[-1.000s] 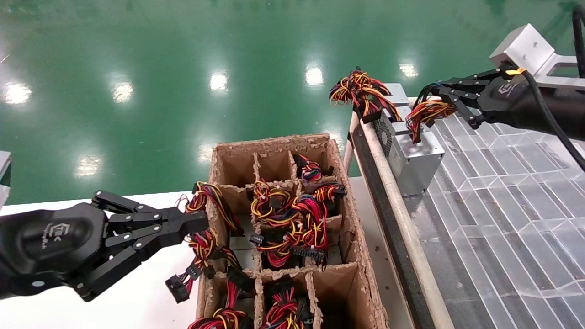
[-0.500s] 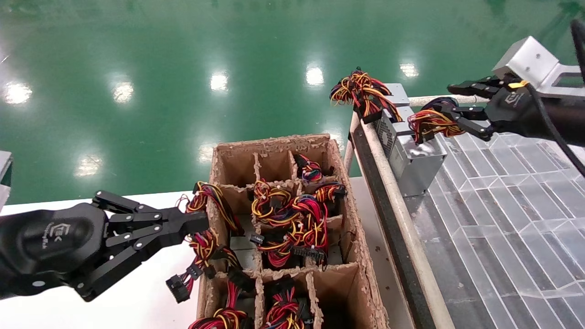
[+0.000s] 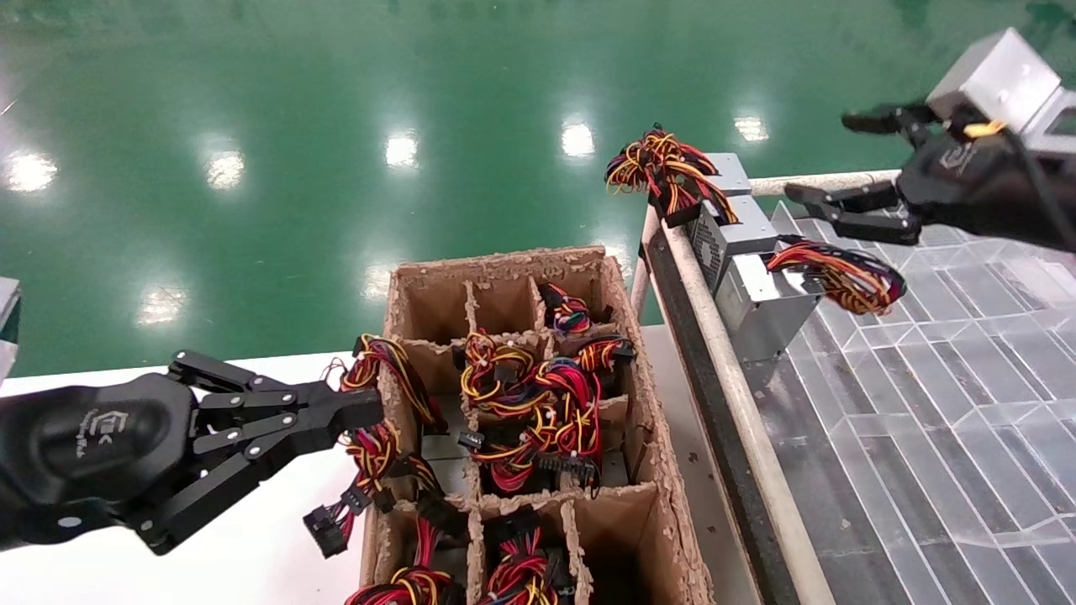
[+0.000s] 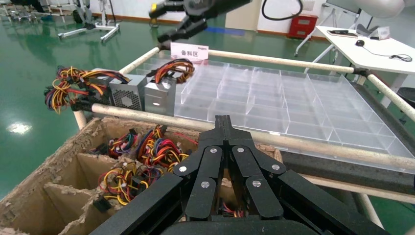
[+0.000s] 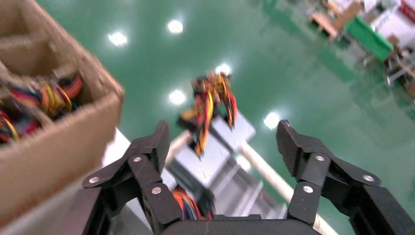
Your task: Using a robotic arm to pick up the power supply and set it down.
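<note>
The clear tray (image 3: 925, 403) holds the power supply (image 3: 761, 307) at its far left corner, apparently set down. The right gripper (image 3: 828, 164) hangs above, fingers apart, empty. The left gripper (image 3: 361, 409) waits closed beside the cardboard box (image 3: 647, 470).

Brushed-metal power supply (image 3: 761, 302), rough cardboard box (image 3: 647, 470), seemingly glossy floor (image 3: 336, 84).
</note>
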Action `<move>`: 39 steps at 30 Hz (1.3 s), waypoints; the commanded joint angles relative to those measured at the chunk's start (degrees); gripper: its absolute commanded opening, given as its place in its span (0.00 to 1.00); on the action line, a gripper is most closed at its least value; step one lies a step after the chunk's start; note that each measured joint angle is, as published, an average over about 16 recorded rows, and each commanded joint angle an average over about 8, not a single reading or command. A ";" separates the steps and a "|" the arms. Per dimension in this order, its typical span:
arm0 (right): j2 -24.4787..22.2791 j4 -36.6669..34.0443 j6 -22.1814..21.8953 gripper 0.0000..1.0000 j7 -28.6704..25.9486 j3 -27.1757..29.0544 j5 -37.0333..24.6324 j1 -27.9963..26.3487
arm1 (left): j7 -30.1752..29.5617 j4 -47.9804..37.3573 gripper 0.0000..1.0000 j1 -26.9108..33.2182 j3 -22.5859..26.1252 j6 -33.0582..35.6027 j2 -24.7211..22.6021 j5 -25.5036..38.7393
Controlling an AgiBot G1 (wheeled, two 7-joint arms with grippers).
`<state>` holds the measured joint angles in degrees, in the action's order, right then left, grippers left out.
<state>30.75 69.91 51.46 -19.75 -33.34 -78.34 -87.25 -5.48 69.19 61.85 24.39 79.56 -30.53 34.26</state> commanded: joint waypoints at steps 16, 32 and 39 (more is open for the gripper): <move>0.75 1.17 6.53 1.00 3.37 4.66 9.69 5.94 | 0.00 0.00 0.81 0.00 0.00 0.00 0.00 0.00; 1.93 2.00 15.80 1.00 5.25 8.89 18.65 12.54 | 0.00 0.00 1.00 0.00 0.00 0.00 0.00 0.00; 2.45 2.37 19.89 1.00 6.08 10.76 22.60 15.46 | 0.00 0.00 1.00 0.00 0.00 0.00 0.00 0.00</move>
<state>33.19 72.28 71.35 -13.67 -22.58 -55.74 -71.80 -5.48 69.19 61.85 24.39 79.56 -30.53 34.26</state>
